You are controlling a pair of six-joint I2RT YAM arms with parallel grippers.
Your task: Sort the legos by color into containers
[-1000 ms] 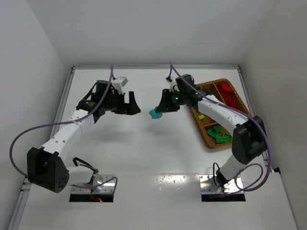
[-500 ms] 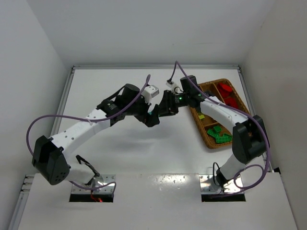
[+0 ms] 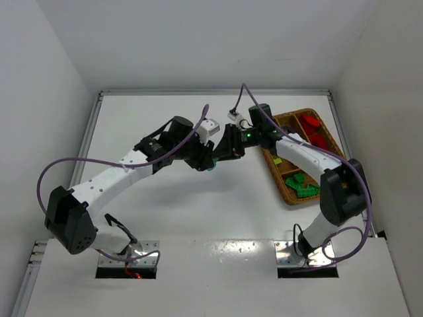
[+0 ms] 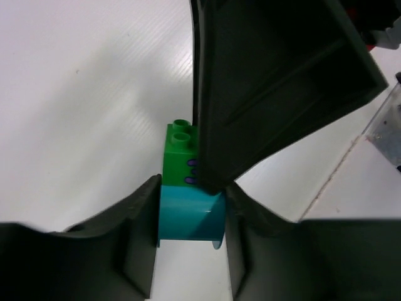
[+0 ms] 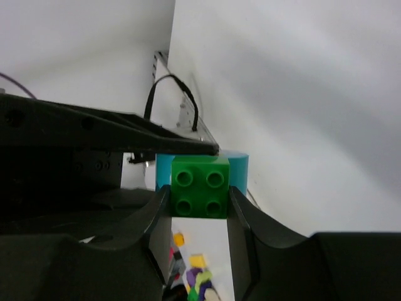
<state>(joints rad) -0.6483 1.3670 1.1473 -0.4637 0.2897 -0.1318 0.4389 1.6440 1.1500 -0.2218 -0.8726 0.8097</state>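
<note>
The desk [image 3: 165, 198] carries a tray [image 3: 295, 113] at right. Far section: red bricks [image 3: 310, 124]. Middle section: yellow-green brick [image 3: 278, 160]. Near section: green bricks [image 3: 303, 185]. Left of the tray, over mid-desk, the left pincer [image 4: 191, 213] clamps a cyan brick [image 4: 188, 221]. The right pincer [image 5: 200, 202] clamps the green brick [image 5: 200, 185] touching it.

White arms [image 3: 109, 177] carry black joints [image 3: 66, 228], purple cables [image 3: 41, 177].
</note>
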